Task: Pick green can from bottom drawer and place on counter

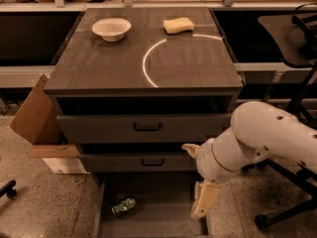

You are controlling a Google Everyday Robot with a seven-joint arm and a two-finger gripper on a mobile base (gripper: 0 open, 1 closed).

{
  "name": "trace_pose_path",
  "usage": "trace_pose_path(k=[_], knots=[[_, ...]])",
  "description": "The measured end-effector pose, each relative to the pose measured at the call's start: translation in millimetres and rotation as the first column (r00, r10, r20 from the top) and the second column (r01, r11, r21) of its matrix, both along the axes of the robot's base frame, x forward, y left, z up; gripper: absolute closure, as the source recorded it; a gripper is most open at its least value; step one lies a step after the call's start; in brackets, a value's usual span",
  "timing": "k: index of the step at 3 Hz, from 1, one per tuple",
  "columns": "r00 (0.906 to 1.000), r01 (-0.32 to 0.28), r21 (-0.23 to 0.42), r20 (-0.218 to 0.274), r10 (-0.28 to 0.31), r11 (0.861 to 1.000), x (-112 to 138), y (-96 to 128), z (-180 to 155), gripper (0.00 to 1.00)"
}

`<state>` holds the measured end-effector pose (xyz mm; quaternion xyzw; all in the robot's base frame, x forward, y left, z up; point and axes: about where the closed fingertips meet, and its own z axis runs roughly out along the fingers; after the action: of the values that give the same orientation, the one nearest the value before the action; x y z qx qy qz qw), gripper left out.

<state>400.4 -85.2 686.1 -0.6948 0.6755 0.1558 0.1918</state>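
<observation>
Claw (pixel 192 182): hanging at the end of the white arm (pixel 267 138), in front of the cabinet's right part; fingers (pixel 205 202) standing wide apart, one pointing down, the other poking out to the left higher up; gripping nothing.
Arm: coming in from the right of the claw and bending down toward it.
Green can (pixel 124 206): lying on its side on the drawer floor, down and to the left of the claw, well apart from both fingers.
Bottom drawer (pixel 158 217): standing pulled out, lying below the claw and stretching off to its left; lower finger overlapping the drawer's right edge in view.
Middle drawer (pixel 114 161): sitting just left of the claw, level with the upper finger, projecting slightly.
Top drawer (pixel 99 129): sitting up and to the left of the claw, standing partly out, dark gap showing above its front.
Desk (pixel 193 68): lying well above the claw, bearing a thin white arc (pixel 147 63).
White bowl (pixel 111 29): resting on the desk, far up and to the left of the claw.
Yellow sponge (pixel 178 25): resting at the back of the desk, almost straight above the claw, near the arc's far end.
Cardboard box (pixel 37 110): leaning by the cabinet's left side, far left of the claw.
</observation>
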Motion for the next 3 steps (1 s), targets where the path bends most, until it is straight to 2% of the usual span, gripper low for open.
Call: trace_pose_path(k=[2,3], knots=[[0.999,-0.045,0.055,0.004,0.045,0.997,3,26,-95,0.0],[0.9977,-0.065,0.097,-0.013,0.066,0.993,6,47,-144,0.0]])
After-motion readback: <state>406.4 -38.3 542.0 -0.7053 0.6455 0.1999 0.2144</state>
